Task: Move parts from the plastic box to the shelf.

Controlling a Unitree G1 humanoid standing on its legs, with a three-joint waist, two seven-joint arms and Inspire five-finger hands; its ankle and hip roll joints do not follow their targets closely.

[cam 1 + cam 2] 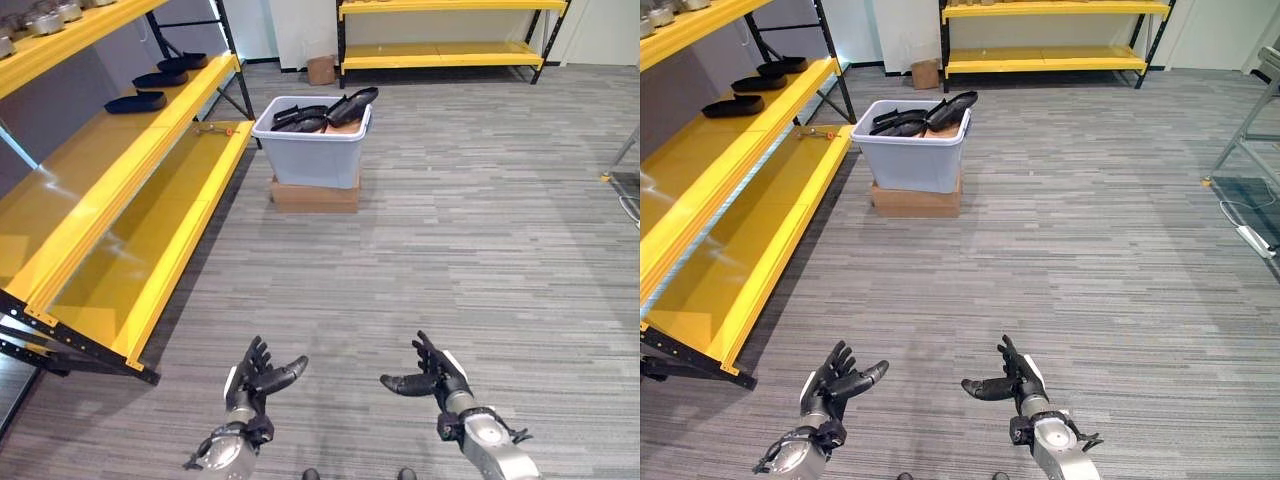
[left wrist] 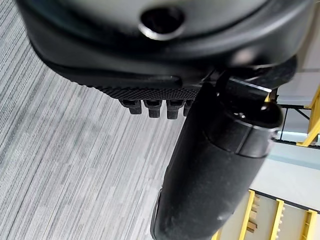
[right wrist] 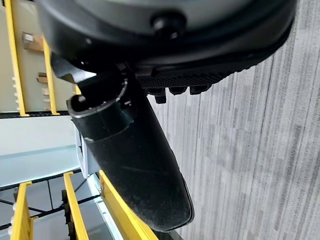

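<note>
A pale grey plastic box [image 1: 315, 150] stands on a flat cardboard carton [image 1: 314, 195] on the floor ahead, with several black parts [image 1: 325, 112] piled in it and poking over its rim. Three more black parts [image 1: 135, 102] lie on the middle level of the yellow shelf [image 1: 110, 200] at the left. My left hand [image 1: 250, 383] and right hand [image 1: 437, 377] are held low in front of me, far from the box, palms facing each other. Both are open with fingers straight and hold nothing.
A second yellow shelf [image 1: 440, 50] lines the back wall, with a small cardboard box [image 1: 321, 70] on the floor beside it. The upper left shelf level carries metal parts [image 1: 45, 18]. A metal frame leg [image 1: 620, 160] stands at the right edge.
</note>
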